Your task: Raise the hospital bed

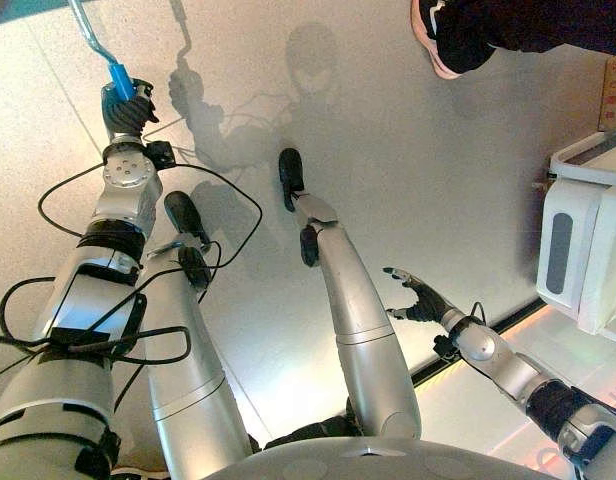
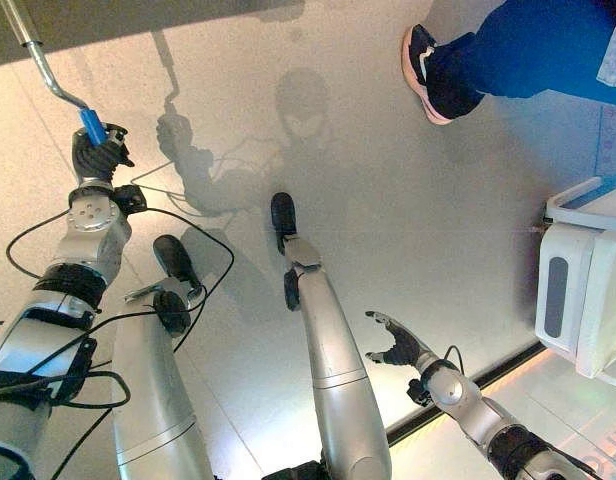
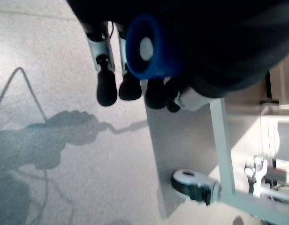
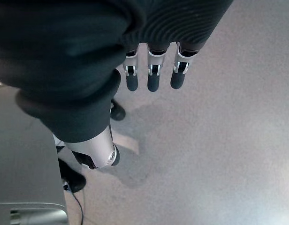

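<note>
- Gripping the crank's blue handle (image 1: 119,80), your left hand (image 1: 127,112) sits at the far left, fingers curled round the grip; the metal crank rod (image 1: 88,28) runs up and away from it.
- In the left wrist view you see the blue grip's end (image 3: 145,47) inside the hand, with the dark fingertips (image 3: 107,91) wrapped beside it, and a castor wheel (image 3: 192,183) on the pale bed frame (image 3: 222,140) beyond.
- Your right hand (image 1: 420,297) hangs over the bare floor (image 1: 388,150) at lower right, fingers spread and relaxed, holding nothing.
- A person's shoe (image 2: 424,70) and blue trouser leg (image 2: 548,50) stand at upper right.
- A white unit (image 1: 583,250) stands at the far right edge.
</note>
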Tool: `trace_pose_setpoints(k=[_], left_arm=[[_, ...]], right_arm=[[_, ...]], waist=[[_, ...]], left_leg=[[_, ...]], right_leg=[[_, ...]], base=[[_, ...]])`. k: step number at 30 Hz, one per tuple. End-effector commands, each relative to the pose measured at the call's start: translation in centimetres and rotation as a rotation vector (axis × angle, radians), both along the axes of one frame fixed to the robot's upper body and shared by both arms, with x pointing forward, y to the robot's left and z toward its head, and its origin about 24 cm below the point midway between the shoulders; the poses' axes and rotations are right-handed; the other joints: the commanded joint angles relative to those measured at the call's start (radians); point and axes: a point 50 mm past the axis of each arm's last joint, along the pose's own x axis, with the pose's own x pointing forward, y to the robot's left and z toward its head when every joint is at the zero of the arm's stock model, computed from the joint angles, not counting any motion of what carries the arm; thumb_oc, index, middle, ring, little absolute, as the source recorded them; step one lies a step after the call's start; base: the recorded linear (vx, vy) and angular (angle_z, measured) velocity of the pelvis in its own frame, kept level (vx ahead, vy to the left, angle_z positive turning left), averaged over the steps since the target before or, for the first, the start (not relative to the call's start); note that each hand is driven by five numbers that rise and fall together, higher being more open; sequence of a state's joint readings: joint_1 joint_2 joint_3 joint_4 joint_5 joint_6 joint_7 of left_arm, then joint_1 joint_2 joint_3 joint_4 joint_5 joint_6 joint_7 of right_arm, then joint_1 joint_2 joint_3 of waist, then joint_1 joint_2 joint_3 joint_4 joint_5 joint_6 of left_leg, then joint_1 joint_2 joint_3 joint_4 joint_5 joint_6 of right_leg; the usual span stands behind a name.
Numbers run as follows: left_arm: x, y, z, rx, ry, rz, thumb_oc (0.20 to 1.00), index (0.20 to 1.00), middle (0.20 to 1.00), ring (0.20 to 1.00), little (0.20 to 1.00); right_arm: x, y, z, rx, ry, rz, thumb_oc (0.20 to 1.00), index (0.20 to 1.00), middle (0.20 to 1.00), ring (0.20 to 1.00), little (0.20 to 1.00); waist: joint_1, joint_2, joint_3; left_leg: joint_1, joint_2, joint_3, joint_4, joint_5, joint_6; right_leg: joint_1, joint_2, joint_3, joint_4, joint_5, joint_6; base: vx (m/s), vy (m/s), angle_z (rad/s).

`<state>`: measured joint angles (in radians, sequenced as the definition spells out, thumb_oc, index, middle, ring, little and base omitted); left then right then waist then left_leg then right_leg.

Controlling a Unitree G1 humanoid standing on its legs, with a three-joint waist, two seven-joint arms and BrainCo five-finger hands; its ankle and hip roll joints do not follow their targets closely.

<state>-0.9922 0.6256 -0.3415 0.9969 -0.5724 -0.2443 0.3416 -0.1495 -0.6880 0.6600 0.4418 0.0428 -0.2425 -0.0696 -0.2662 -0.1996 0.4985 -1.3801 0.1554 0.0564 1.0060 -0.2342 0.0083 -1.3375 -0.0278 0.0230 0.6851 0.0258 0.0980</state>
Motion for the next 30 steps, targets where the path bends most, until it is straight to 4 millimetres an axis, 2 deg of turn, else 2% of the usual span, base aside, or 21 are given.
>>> trace_pose_setpoints(k=[1, 4, 5, 6, 7, 8, 13, 14, 15, 19, 24, 25, 27, 28, 30], left_arm=[[0.5, -2.0, -0.8, 0.203, 0.087, -0.086, 0.2, 0.2, 0.2, 0.2, 0.2], [0.5, -2.0, -0.8, 0.203, 0.087, -0.086, 0.2, 0.2, 0.2, 0.2, 0.2], [0.5, -2.9, -0.6, 0.202, 0.068, -0.127, 0.2, 0.2, 0.2, 0.2, 0.2], [-0.4, -10.8, 2.3, 0.198, -0.156, -0.465, 0.2, 0.2, 0.2, 0.2, 0.2], [-1.0, -11.9, 2.6, 0.186, -0.193, -0.523, 0.2, 0.2, 0.2, 0.2, 0.2], [-1.6, -12.5, 3.2, 0.185, -0.229, -0.568, 0.2, 0.2, 0.2, 0.2, 0.2], [-1.6, -12.5, 3.1, 0.184, -0.228, -0.568, 0.2, 0.2, 0.2, 0.2, 0.2], [-5.3, -14.4, 5.1, 0.208, -0.355, -0.804, 0.2, 0.2, 0.2, 0.2, 0.2], [-6.7, -14.2, 5.8, 0.218, -0.395, -0.857, 0.2, 0.2, 0.2, 0.2, 0.2], [-8.7, -13.4, 6.3, 0.253, -0.419, -0.927, 0.2, 0.2, 0.2, 0.2, 0.2], [-10.7, -12.0, 6.3, 0.282, -0.426, -0.954, 0.2, 0.2, 0.2, 0.2, 0.2], [-11.4, -11.4, 6.3, 0.265, -0.434, -0.963, 0.2, 0.2, 0.2, 0.2, 0.2], [-11.5, -11.3, 6.2, 0.263, -0.433, -0.959, 0.2, 0.2, 0.2, 0.2, 0.2], [-12.3, -10.1, 5.9, 0.245, -0.421, -0.951, 0.2, 0.2, 0.2, 0.2, 0.2], [-13.0, -8.9, 6.0, 0.251, -0.425, -0.925, 0.2, 0.2, 0.2, 0.2, 0.2]], right_arm=[[-0.5, 0.4, 0.3, 0.008, 0.003, 0.057, 1.0, 1.0, 1.0, 1.0, 1.0], [-0.5, 0.4, 0.3, 0.008, 0.003, 0.057, 1.0, 1.0, 1.0, 1.0, 1.0], [-0.4, 0.4, 0.4, 0.005, 0.0, 0.061, 1.0, 1.0, 1.0, 1.0, 1.0], [-0.5, -0.7, 0.3, -0.045, 0.0, 0.038, 1.0, 1.0, 1.0, 1.0, 1.0], [-0.6, -1.0, 0.3, -0.054, -0.003, 0.027, 1.0, 1.0, 1.0, 1.0, 1.0], [-0.7, -1.3, 0.2, -0.063, -0.003, 0.022, 1.0, 1.0, 1.0, 1.0, 1.0], [-0.7, -1.3, 0.2, -0.063, -0.002, 0.022, 1.0, 1.0, 1.0, 1.0, 1.0], [-1.8, -3.2, -0.5, -0.125, 0.02, -0.04, 1.0, 1.0, 1.0, 1.0, 1.0], [-2.4, -3.9, -1.1, -0.145, 0.045, -0.067, 1.0, 1.0, 1.0, 1.0, 1.0], [-3.5, -4.7, -2.2, -0.17, 0.093, -0.104, 1.0, 1.0, 1.0, 1.0, 1.0], [-4.3, -5.0, -3.0, -0.174, 0.13, -0.119, 1.0, 1.0, 1.0, 1.0, 1.0], [-4.8, -5.1, -3.4, -0.167, 0.149, -0.136, 1.0, 1.0, 1.0, 1.0, 1.0], [-4.8, -5.1, -3.5, -0.169, 0.149, -0.132, 1.0, 1.0, 1.0, 1.0, 1.0], [-5.5, -5.3, -4.0, -0.164, 0.178, -0.156, 1.0, 1.0, 1.0, 1.0, 1.0], [-5.9, -5.4, -4.1, -0.159, 0.187, -0.157, 1.0, 1.0, 1.0, 1.0, 1.0]], waist=[[-0.001, -0.148, 0.022], [-0.001, -0.148, 0.022], [-0.005, -0.148, 0.022], [-0.005, -0.121, 0.022], [-0.004, -0.111, 0.022], [-0.001, -0.101, 0.022], [-0.001, -0.101, 0.022], [0.034, -0.048, 0.022], [0.045, -0.03, 0.022], [0.072, -0.002, 0.022], [0.094, 0.015, 0.022], [0.11, 0.024, 0.022], [0.106, 0.024, 0.022], [0.126, 0.037, 0.022], [0.133, 0.043, 0.022]], left_leg=[[0.08, -0.012, 0.0, 0.087, 0.006, -0.059], [0.08, -0.012, 0.0, 0.087, 0.006, -0.059], [0.082, -0.009, 0.0, 0.087, 0.009, -0.059], [0.106, -0.006, 0.0, 0.062, 0.025, -0.068], [0.11, -0.013, -0.002, 0.048, 0.034, -0.07], [0.113, -0.017, -0.002, 0.038, 0.036, -0.07], [0.114, -0.018, -0.002, 0.037, 0.037, -0.07], [0.154, -0.04, 0.0, -0.025, 0.059, -0.082], [0.168, -0.053, -0.003, -0.063, 0.083, -0.086], [0.2, -0.064, -0.006, -0.127, 0.103, -0.087], [0.216, -0.075, -0.017, -0.152, 0.12, -0.089], [0.215, -0.08, -0.022, -0.15, 0.129, -0.091], [0.216, -0.081, -0.023, -0.15, 0.129, -0.091], [0.217, -0.086, -0.029, -0.146, 0.138, -0.092], [0.224, -0.089, -0.032, -0.156, 0.142, -0.091]], right_leg=[[-0.03, -0.033, 0.025, -0.002, 0.104, 0.069], [-0.03, -0.033, 0.025, -0.002, 0.104, 0.069], [-0.03, -0.029, 0.023, -0.001, 0.105, 0.069], [-0.02, -0.035, 0.016, 0.029, 0.085, 0.059], [-0.016, -0.043, 0.015, 0.026, 0.086, 0.057], [-0.012, -0.048, 0.016, 0.024, 0.085, 0.057], [-0.011, -0.049, 0.015, 0.024, 0.085, 0.057], [0.032, -0.08, 0.001, 0.017, 0.07, 0.052], [0.05, -0.096, -0.004, 0.002, 0.07, 0.048], [0.09, -0.112, -0.015, -0.023, 0.063, 0.044], [0.109, -0.125, -0.024, -0.028, 0.06, 0.043], [0.108, -0.13, -0.026, -0.019, 0.06, 0.044], [0.109, -0.131, -0.027, -0.018, 0.059, 0.044], [0.115, -0.138, -0.029, -0.008, 0.061, 0.045], [0.124, -0.142, -0.032, -0.009, 0.06, 0.046]], base=[[0.0, 0.0, 0.0], [0.0, 0.0, 0.0], [-0.01, -0.176, 0.01], [-0.01, -0.196, 0.04], [-0.01, -0.194, 0.16], [0.0, -0.03, 0.3], [0.0, -0.021, 0.05], [-0.02, -0.133, -0.02], [-0.03, -0.14, 0.17], [-0.05, -0.027, 0.38], [-0.01, -0.017, 0.13], [0.02, -0.001, 0.08], [0.02, -0.004, 0.1], [0.02, -0.002, 0.13], [0.01, 0.007, 0.12]])
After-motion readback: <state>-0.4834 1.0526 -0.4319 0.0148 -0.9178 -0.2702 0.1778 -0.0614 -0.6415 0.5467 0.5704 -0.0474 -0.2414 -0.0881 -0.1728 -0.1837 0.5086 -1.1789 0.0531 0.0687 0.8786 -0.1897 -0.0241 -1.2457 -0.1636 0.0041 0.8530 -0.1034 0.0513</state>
